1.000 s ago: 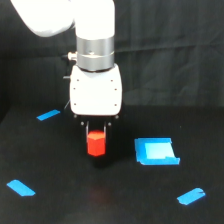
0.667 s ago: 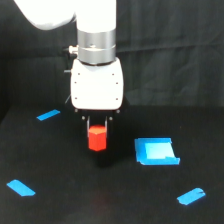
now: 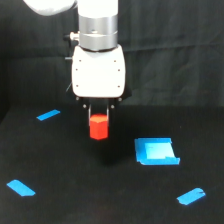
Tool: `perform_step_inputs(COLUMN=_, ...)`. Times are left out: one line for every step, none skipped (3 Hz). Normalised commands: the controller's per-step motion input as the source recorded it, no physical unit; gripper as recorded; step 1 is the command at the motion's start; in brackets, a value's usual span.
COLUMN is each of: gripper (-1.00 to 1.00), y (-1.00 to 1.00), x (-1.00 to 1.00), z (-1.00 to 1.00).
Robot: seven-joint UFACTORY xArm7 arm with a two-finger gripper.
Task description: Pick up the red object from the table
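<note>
The gripper (image 3: 99, 120) is pointing straight down, its short dark fingers closing on the upper part of the red object (image 3: 98, 127), which is hanging clear of the table (image 3: 100, 200) with a faint shadow lying beneath it. Above the fingers, the white boxy gripper housing (image 3: 98, 73) is sitting squarely under a silver cylindrical wrist (image 3: 98, 31), and the white arm link (image 3: 55, 6) is running off toward the top of the exterior view. No lettering or brand mark is showing legibly on the housing. To the exterior view's right of the held block, a blue square piece (image 3: 156, 151) is lying flat on the black surface. Three blue tape strips are lying farther out: one (image 3: 48, 115) behind at the left, one (image 3: 20, 187) at the near left, one (image 3: 191, 195) at the near right.
</note>
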Motion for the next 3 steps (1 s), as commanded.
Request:
perform_step_inputs(gripper=-0.94, y=0.05, x=0.08, z=0.94)
perform_step_inputs(gripper=-0.99, y=0.06, x=0.00, z=0.61)
perform_step_inputs(gripper=-0.99, y=0.04, x=0.04, z=0.34)
